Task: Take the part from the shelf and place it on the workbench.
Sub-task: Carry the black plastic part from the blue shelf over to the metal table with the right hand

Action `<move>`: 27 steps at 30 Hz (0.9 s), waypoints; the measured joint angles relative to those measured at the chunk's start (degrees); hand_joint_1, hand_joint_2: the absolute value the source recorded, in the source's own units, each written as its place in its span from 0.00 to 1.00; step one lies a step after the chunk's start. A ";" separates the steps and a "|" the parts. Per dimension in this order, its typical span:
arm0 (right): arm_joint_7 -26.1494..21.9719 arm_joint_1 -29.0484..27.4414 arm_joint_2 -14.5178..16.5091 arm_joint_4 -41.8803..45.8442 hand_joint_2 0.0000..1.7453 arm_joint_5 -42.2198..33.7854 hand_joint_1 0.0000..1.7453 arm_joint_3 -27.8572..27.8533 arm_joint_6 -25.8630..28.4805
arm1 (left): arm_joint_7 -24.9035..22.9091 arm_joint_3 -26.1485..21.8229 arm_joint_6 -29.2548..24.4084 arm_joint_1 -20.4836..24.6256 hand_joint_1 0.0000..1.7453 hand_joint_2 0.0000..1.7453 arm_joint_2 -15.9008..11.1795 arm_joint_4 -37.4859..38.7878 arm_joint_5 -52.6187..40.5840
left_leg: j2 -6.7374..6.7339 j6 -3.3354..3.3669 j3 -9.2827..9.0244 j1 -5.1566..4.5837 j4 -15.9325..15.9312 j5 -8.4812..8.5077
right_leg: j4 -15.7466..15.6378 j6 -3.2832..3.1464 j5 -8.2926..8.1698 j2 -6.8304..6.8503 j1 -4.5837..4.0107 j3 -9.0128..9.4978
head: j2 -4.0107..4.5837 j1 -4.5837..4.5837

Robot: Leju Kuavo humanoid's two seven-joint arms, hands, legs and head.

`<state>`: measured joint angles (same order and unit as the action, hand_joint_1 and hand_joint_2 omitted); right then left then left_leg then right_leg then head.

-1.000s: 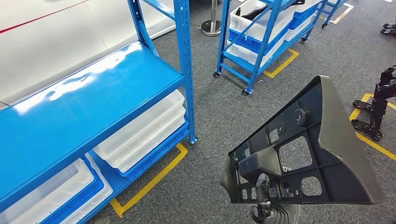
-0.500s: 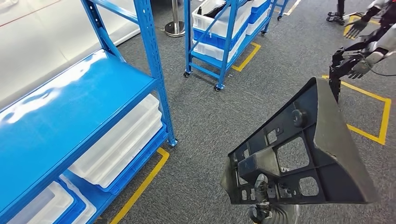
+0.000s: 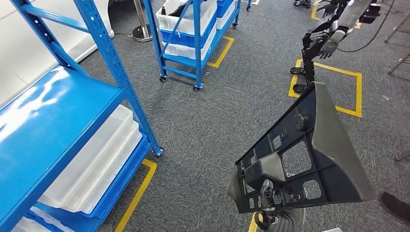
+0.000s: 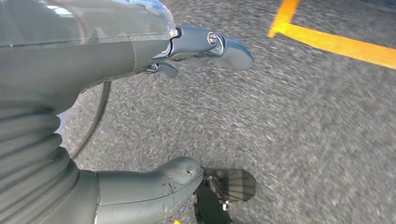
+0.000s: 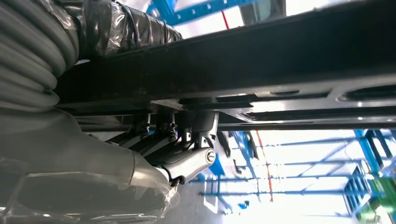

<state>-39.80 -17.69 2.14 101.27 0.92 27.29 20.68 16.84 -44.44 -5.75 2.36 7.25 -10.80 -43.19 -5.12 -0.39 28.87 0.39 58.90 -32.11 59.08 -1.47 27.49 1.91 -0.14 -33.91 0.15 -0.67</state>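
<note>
On the left we see the blue steel shelf (image 3: 58, 130) with white plastic bins (image 3: 92, 166), our left hand (image 4: 140, 116) hanging open over grey carpet, and our right hand (image 3: 268, 200) gripping the black triangular plastic part (image 3: 309, 159) aloft.

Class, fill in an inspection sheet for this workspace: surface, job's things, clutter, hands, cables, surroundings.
Surface: grey carpet floor with yellow tape; no workbench seen.
Job's things: black part, held up off the shelf.
Clutter: nothing seen.
Hands: right hand grips the part's lower edge; left hand hangs over the floor, fingers apart, holding nothing.
Cables: black cable on another robot.
Surroundings: wheeled rack with bins; white bins under the shelf.
</note>
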 joint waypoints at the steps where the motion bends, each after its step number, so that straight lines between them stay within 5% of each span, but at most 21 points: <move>1: -0.01 0.08 0.04 -0.05 1.00 0.00 1.00 -0.01 -0.01 | 0.00 0.00 0.00 -0.03 0.00 1.00 -0.01 0.00 0.00 | 1.69 -0.15 1.04 0.14 2.46 -1.58 | -0.20 -0.34 -0.13 -0.61 0.20 0.08 | 0.00 0.01; 3: -0.02 0.22 0.10 -0.15 1.00 0.00 1.00 -0.01 -0.02 | -0.01 0.00 0.00 -0.28 0.00 1.00 0.01 0.00 0.00 | 4.21 -0.29 4.50 0.26 9.99 -5.17 | -0.19 -0.73 -0.18 -1.95 0.15 0.03 | 0.00 0.01; 5: -0.02 0.21 0.13 -0.33 1.00 0.00 1.00 -0.01 -0.02 | -0.03 0.00 -0.01 -0.54 0.00 1.00 0.01 0.00 0.00 | 4.72 -0.37 7.06 0.27 14.66 -5.93 | -0.03 -0.81 -0.17 -3.67 0.06 0.04 | 0.00 0.00; 7: -0.02 0.20 0.13 -0.52 1.00 0.00 1.00 -0.01 -0.02 | -0.05 0.00 -0.02 -0.59 0.00 1.00 -0.02 0.00 0.00 | 5.18 -0.26 6.06 0.30 11.23 -2.41 | 0.25 -0.72 -0.11 -5.44 0.08 0.11 | 0.00 0.01; 9: -0.01 0.25 0.14 -0.57 1.00 0.00 1.00 -0.01 -0.02 | -0.04 0.00 -0.02 -0.59 0.00 1.00 -0.03 0.00 0.00 | 7.66 -0.06 3.17 0.49 3.82 1.32 | 0.75 -0.44 0.03 -6.99 0.15 -0.08 | 0.00 0.00; 11: -0.01 0.29 0.15 -0.58 1.00 0.00 1.00 -0.01 -0.02 | -0.05 0.00 -0.01 -0.60 0.00 1.00 -0.02 0.00 -0.01 | 9.56 0.16 1.71 0.56 0.07 2.28 | 1.09 0.15 -0.08 -8.41 0.26 -0.64 | 0.00 -0.01; 13: -0.02 0.18 0.14 -0.62 1.00 0.00 1.00 -0.01 0.00 | -0.07 0.00 0.03 -0.50 0.00 1.00 0.00 0.00 -0.01 | 8.73 0.65 1.53 0.50 -0.48 2.36 | 0.95 0.95 -0.50 -9.77 0.34 -1.07 | 0.00 -0.01; 14: -0.02 0.10 0.14 -0.66 1.00 0.00 1.00 -0.01 0.04 | -0.07 0.00 0.05 -0.43 0.00 1.00 0.02 0.00 0.00 | 8.01 0.99 1.39 0.54 -0.82 2.58 | 1.10 1.25 -0.41 -9.42 0.26 -1.25 | 0.00 -0.02; 16: -0.02 0.18 0.13 -0.80 1.00 0.00 1.00 -0.01 0.11 | -0.04 -0.02 0.09 -0.40 0.00 1.00 0.06 0.00 0.00 | 6.48 1.65 1.20 0.72 -1.42 2.97 | 3.90 1.69 1.50 -6.53 0.01 -2.57 | 0.00 -0.13; 18: -0.02 0.38 0.12 -1.08 1.00 -0.01 1.00 -0.01 0.15 | -0.01 -0.11 0.08 -0.53 0.00 1.00 0.01 0.00 0.00 | 4.84 1.97 1.15 0.47 -1.50 2.97 | 10.58 2.03 5.10 -3.29 0.13 -5.66 | 0.00 -0.22; 20: -0.01 0.43 0.11 -1.45 1.00 -0.03 1.00 -0.01 0.15 | -0.03 -0.26 0.05 -0.61 0.00 1.00 -0.05 0.00 0.00 | 3.10 2.09 1.11 0.27 -1.46 2.80 | 15.69 2.29 6.64 -2.37 0.47 -8.04 | 0.00 -0.22; 22: 0.00 0.42 0.11 -1.75 1.00 -0.05 1.00 -0.01 0.15 | -0.05 -0.34 0.05 -0.53 0.00 1.00 -0.05 0.00 -0.01 | 1.58 2.04 0.86 0.22 -1.45 2.55 | 13.08 2.27 4.26 -1.74 0.65 -6.51 | 0.00 -0.23; 24: 0.01 0.48 0.11 -1.87 1.00 -0.05 1.00 -0.01 0.15 | -0.05 -0.35 0.05 -0.46 0.00 1.00 -0.02 0.00 -0.02 | 0.32 1.76 0.36 0.12 -1.44 2.15 | 5.38 1.80 1.09 0.67 0.24 -2.24 | 0.00 -0.23; 27: -0.01 0.57 0.11 -1.92 1.00 -0.05 1.00 -0.01 0.15 | -0.05 -0.35 0.05 -0.40 0.00 1.00 0.02 0.00 -0.02 | -1.43 1.05 -0.07 -0.15 -1.40 1.62 | 0.52 1.04 0.44 2.77 -0.83 0.08 | 0.00 -0.21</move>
<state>-39.81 -17.12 2.25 99.35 0.86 27.28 20.83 16.79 -44.78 -5.70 1.96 7.27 -10.80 -43.21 -6.55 0.65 28.80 0.24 57.51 -30.48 59.60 -0.44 27.93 4.68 -0.97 -33.84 0.15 -0.88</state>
